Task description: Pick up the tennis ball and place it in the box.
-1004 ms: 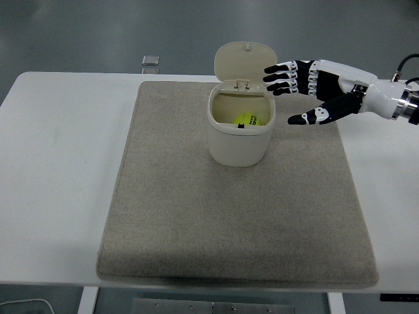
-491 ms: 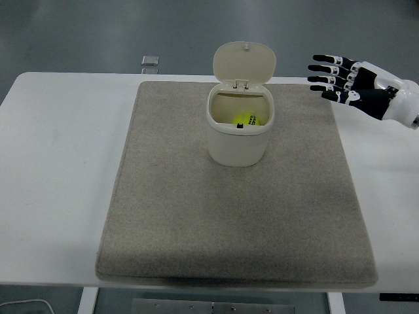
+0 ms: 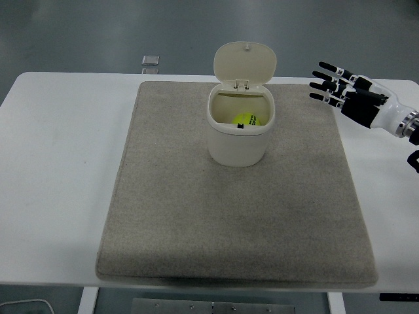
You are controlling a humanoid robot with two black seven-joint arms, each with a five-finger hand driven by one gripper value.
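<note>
A yellow-green tennis ball (image 3: 247,120) lies inside a cream box (image 3: 239,140) that stands on the grey mat (image 3: 196,216) at the back middle. The box's hinged lid (image 3: 245,63) stands open and upright behind it. My right hand (image 3: 340,88) hovers to the right of the box, over the mat's back right corner, well apart from it. Its fingers are spread and hold nothing. The left arm is out of view.
The grey mat covers most of the white table (image 3: 59,163). A small grey square object (image 3: 150,61) lies at the table's far edge, left of the box.
My right hand has drawn back to the right, away from the box, and sunk slightly. The ball and box have not moved.
</note>
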